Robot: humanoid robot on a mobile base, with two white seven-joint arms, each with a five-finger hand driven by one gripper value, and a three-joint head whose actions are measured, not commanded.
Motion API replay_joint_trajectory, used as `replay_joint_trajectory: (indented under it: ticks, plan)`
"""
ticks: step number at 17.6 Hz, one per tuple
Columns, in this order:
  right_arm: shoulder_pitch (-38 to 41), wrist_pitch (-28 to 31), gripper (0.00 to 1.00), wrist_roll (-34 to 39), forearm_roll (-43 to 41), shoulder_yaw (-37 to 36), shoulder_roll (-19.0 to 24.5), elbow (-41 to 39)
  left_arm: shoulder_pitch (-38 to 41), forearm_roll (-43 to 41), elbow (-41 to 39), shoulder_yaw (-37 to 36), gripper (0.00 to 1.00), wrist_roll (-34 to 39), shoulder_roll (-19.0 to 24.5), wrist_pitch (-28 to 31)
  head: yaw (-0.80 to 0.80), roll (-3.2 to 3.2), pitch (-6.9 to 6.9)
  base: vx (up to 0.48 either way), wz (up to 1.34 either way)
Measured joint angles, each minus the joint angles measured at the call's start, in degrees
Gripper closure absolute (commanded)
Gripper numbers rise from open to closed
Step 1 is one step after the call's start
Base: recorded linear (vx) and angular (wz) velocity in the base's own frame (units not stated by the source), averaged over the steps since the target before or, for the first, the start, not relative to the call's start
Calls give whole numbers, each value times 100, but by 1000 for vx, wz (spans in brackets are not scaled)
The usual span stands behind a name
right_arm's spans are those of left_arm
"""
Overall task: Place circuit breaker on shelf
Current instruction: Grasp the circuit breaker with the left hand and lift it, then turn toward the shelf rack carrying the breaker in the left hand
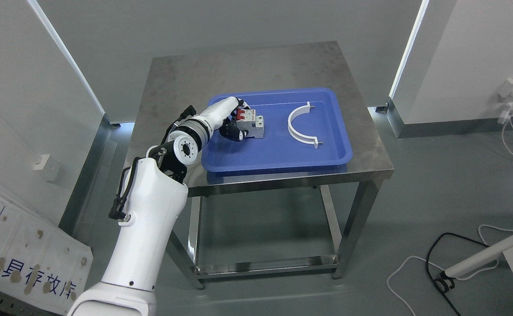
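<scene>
Left hand (234, 118): reaching in from the lower left, dark fingers (233, 132) curled round the near and left sides of the circuit breaker (251, 123); clamped or only touching, I cannot tell.
Step in hand: securing the grasp, by my judgement.
Circuit breaker: in the blue tray (282, 160), just right of the palm.
Long axis: roughly left to right, red switches at the hand's end.
White curved clamp (302, 125): well right of the hand.
Next move: firm closure, then a straight lift clear of the tray rim.

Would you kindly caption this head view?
Left hand grasps circuit breaker in blue tray beside white bracket.
</scene>
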Motion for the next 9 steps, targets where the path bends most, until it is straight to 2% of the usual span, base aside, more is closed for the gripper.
replay_joint_trajectory:
  ticks: [4,9]
  plan:
    - [1,2,0,-2,0,0,0,0,-48,342,-140,324,85,162,0,-195,0,0,0,-214,-21]
    - [0,1,0,31,-1,0,0,0,11,1776,-694,855,84,1255,1,-282,0,0,0,-286,-57]
